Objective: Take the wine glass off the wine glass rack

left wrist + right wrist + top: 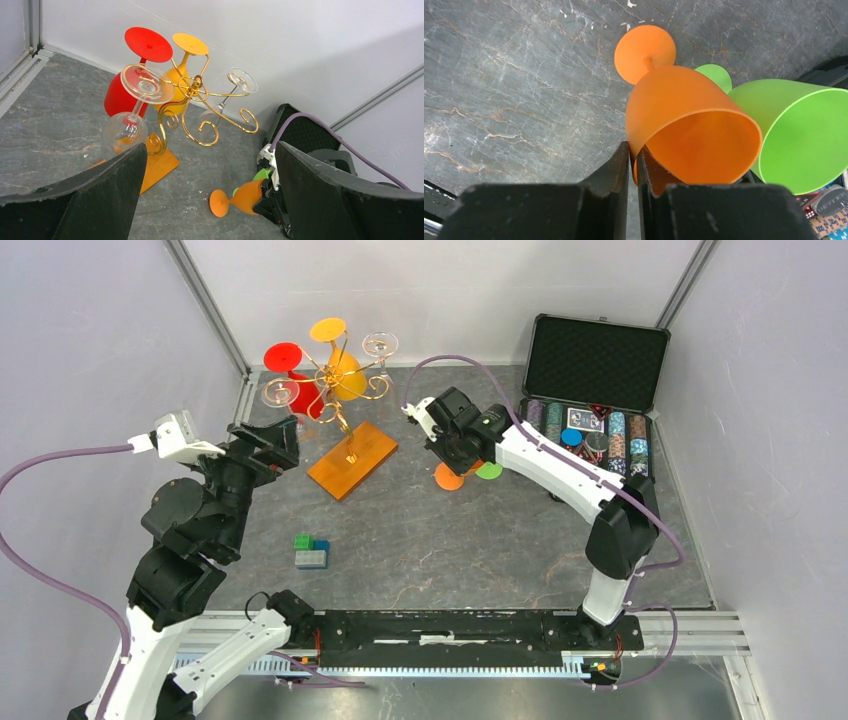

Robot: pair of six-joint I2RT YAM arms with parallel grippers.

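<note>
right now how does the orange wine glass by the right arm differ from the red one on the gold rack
The orange opaque wine glass is off the gold wire rack, tilted, foot low; the red opaque wine glass hangs there foot up. The right tool pinches the orange glass's rim; nothing grips the red glass. Both are opaque and stemmed.

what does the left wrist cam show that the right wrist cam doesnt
Only the left wrist: the wine glass rack with a red glass, a yellow glass and two clear glasses hanging, framed by the open left end effector. Only the right wrist: the fingers of the right end effector closed on the wall of the orange wine glass at its rim. Both: that orange glass, the green glass beside it and the grey tabletop.
</note>
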